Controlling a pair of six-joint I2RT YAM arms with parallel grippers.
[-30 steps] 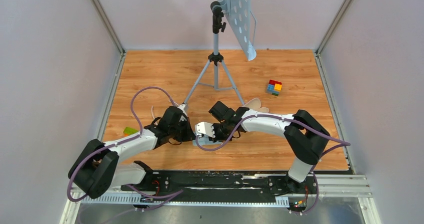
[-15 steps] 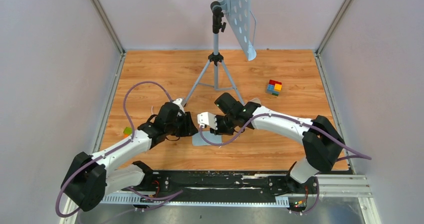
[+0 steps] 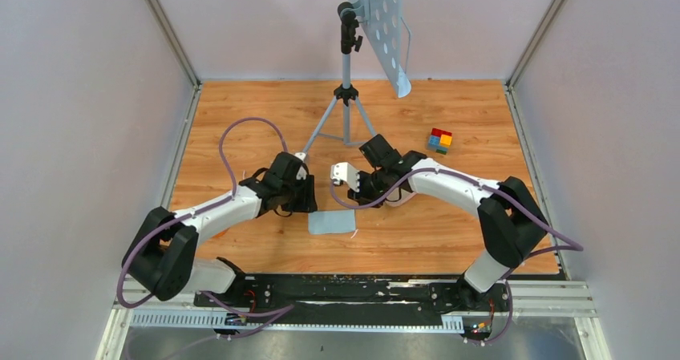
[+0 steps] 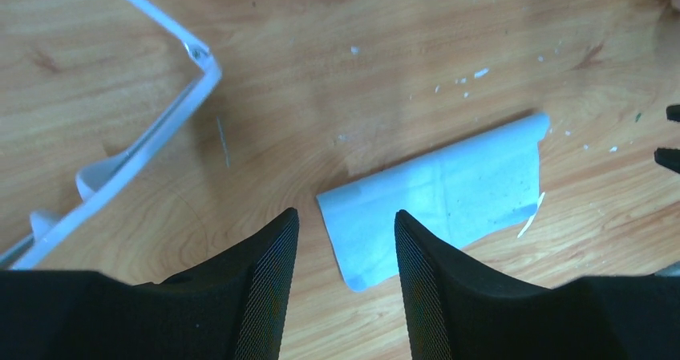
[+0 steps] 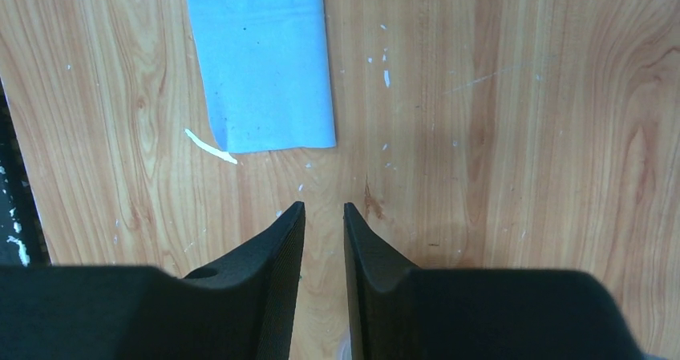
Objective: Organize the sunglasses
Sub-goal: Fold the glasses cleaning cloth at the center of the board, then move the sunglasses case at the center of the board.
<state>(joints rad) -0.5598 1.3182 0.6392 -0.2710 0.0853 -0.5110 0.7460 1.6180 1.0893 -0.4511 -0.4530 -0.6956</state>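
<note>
Wooden table [image 3: 240,119] with cloth [image 3: 332,222], sunglasses [image 4: 160,121], tripod [image 3: 346,95], coloured blocks [image 3: 439,140]

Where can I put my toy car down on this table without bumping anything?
The table is bare at the far left, between the wall rail and the tripod, and near the front, between the blue cloth and the right arm. The middle is crowded: left gripper, right gripper, cloth and sunglasses sit close together.

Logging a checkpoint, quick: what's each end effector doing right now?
Left end effector: open, holding nothing.
Right end effector: open by only a narrow gap, holding nothing.
</note>
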